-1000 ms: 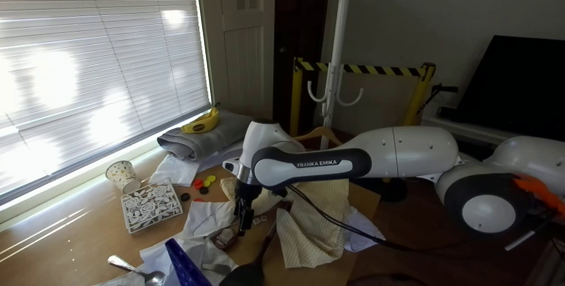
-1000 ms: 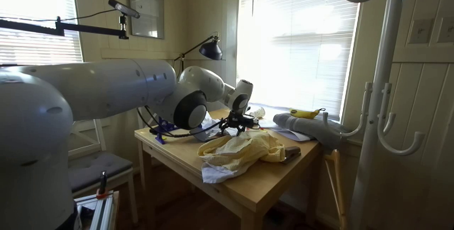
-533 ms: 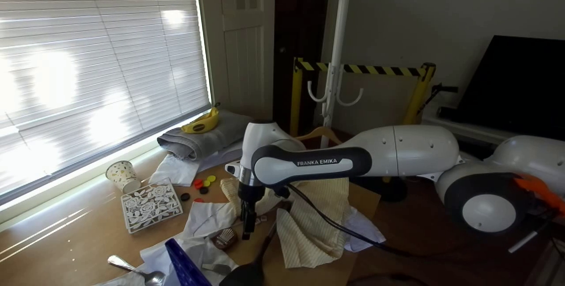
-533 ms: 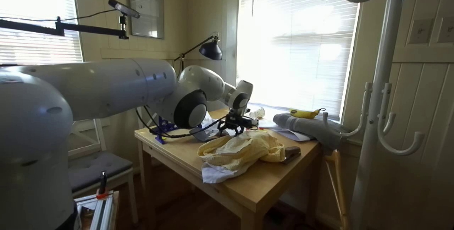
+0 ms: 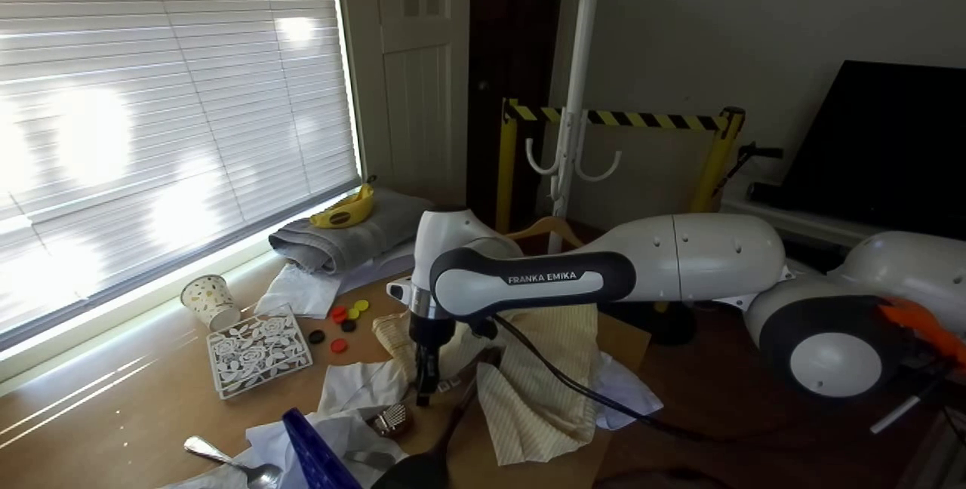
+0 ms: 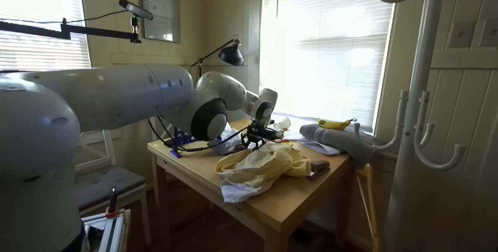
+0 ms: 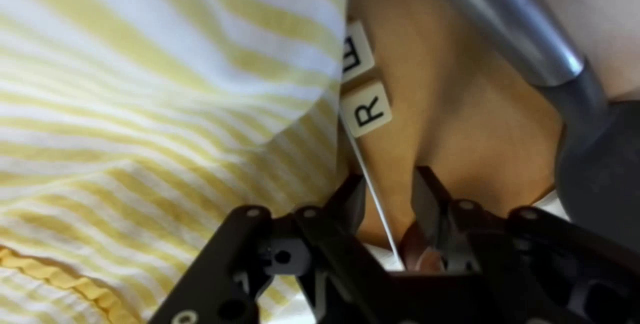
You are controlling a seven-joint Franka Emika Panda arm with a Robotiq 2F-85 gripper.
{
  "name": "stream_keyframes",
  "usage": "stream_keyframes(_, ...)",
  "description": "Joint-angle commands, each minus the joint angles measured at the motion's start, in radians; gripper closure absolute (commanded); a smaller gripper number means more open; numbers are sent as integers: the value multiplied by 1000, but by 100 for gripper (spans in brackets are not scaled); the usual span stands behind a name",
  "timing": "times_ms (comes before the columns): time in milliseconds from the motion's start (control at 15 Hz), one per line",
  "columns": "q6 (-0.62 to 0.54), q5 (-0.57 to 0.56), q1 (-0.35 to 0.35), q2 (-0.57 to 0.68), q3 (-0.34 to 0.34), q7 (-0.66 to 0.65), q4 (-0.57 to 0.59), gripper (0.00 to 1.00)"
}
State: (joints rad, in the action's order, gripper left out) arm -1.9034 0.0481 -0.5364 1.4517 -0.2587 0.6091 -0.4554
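In the wrist view my gripper (image 7: pixel 387 189) points down at the table with its fingers partly apart. A thin white rod (image 7: pixel 372 189) runs between them, with a gap on both sides. Yellow-and-white striped cloth (image 7: pixel 165 164) lies folded right beside the left finger and fills that side. Just ahead of the fingertips are letter tiles, an R tile (image 7: pixel 366 108) and an E tile (image 7: pixel 357 51) partly under the cloth. To the right lies a spatula with a grey handle (image 7: pixel 520 24). A brown thumb-piano-like object (image 5: pixel 391 419) sits close to the gripper (image 5: pixel 424 398) in an exterior view.
Around the table are a spoon (image 5: pixel 226 457), a blue object (image 5: pixel 317 447), a white openwork trivet (image 5: pixel 259 353), a tipped paper cup (image 5: pixel 210 302) and several coloured discs (image 5: pixel 339 345). A brown stapler-like object (image 6: pixel 320 168) and a rolled grey towel (image 6: pixel 336 137) bearing a yellow banana-shaped item (image 6: pixel 334 124) stand farther off.
The fingers have drawn closer together, and the gripper has shifted slightly. The striped cloth, the white paper and the brown object have moved a little; a red disc is now more uncovered.
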Motion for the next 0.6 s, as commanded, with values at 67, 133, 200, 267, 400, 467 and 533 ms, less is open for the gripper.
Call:
stream_keyframes(67, 7, -9, -12, -6, 11, -3, 1, 99)
stream_keyframes(133, 3, -13, -16, -8, 13, 2, 3, 100)
stream_keyframes(200, 1, -16, -20, -10, 14, 8, 4, 100)
stream_keyframes(267, 0, -20, -26, -14, 16, 14, 6, 98)
stream_keyframes(400, -6, -24, -37, -27, 18, 37, 5, 99)
stream_keyframes(467, -15, -27, -43, -36, 19, 51, 9, 98)
stream_keyframes(533, -28, -28, -49, -46, 20, 63, 12, 98)
